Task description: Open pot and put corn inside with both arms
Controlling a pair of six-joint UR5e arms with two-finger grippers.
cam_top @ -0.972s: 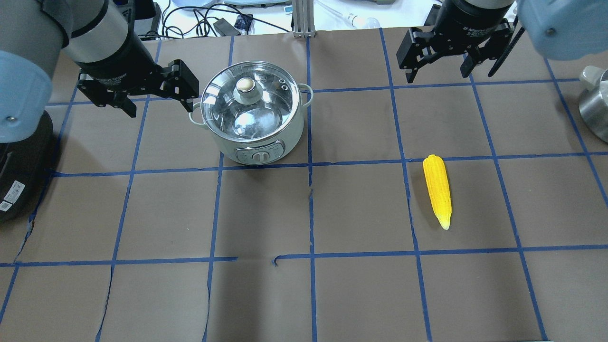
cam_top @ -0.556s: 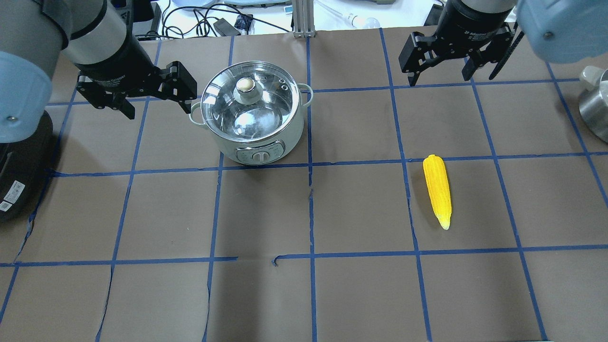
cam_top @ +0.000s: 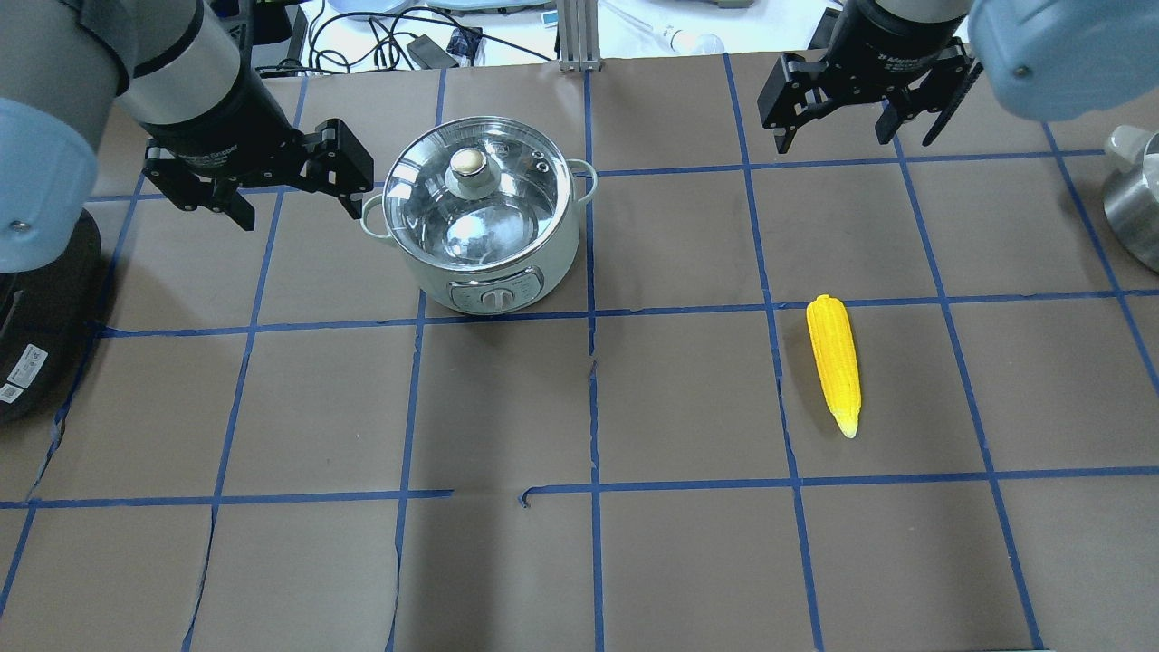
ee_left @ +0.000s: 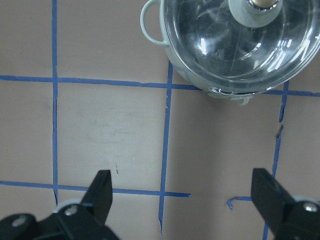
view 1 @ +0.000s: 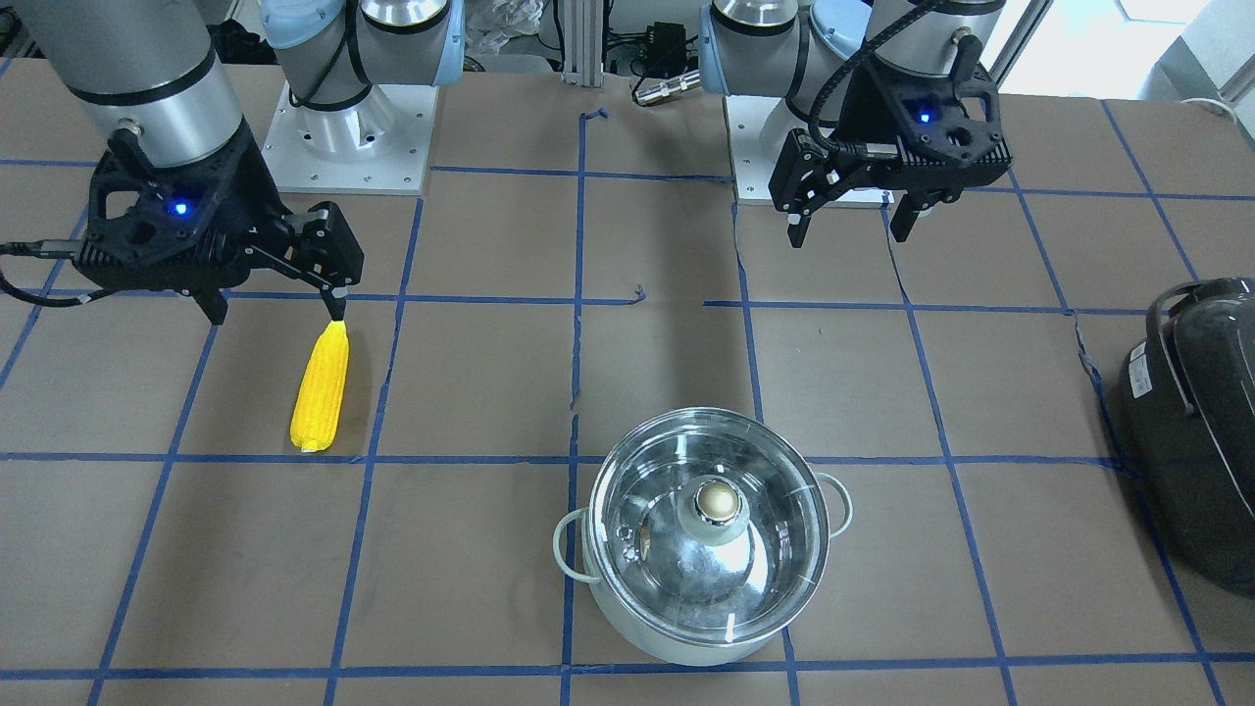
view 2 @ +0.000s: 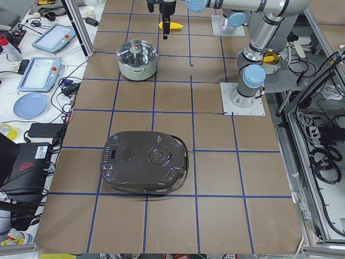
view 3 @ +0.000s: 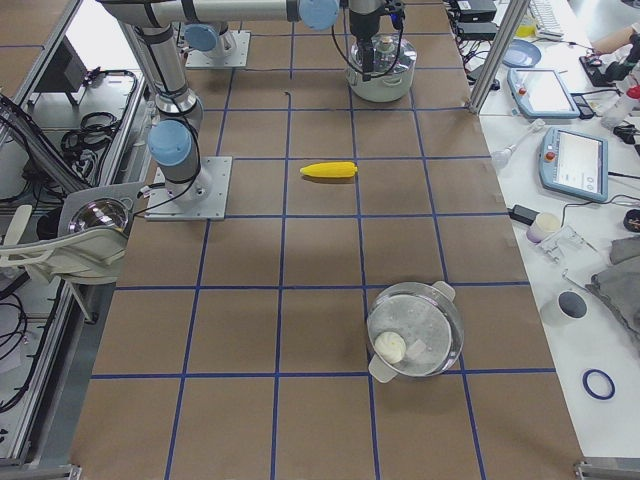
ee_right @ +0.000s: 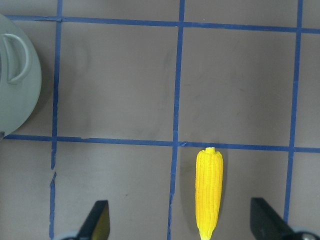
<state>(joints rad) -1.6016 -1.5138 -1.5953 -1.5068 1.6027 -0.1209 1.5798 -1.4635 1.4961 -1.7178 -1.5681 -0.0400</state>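
The left gripper [cam_top: 299,210] hung high above the table, away from the lidded pot [cam_top: 493,276], fingers spread wide and touching nothing. The right gripper [cam_top: 831,140], likewise spread, was raised well apart from the corn [cam_top: 834,362], which lay flat on the table [cam_top: 688,407].

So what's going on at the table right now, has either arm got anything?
Nothing is held yet. The pot sits on the table with its glass lid on. The left hand hovers open high above the table, away from the pot. The corn lies flat on the table, well apart from the pot. The right hand is open and raised well above the corn. Neither the lid lift nor the corn pick has begun.
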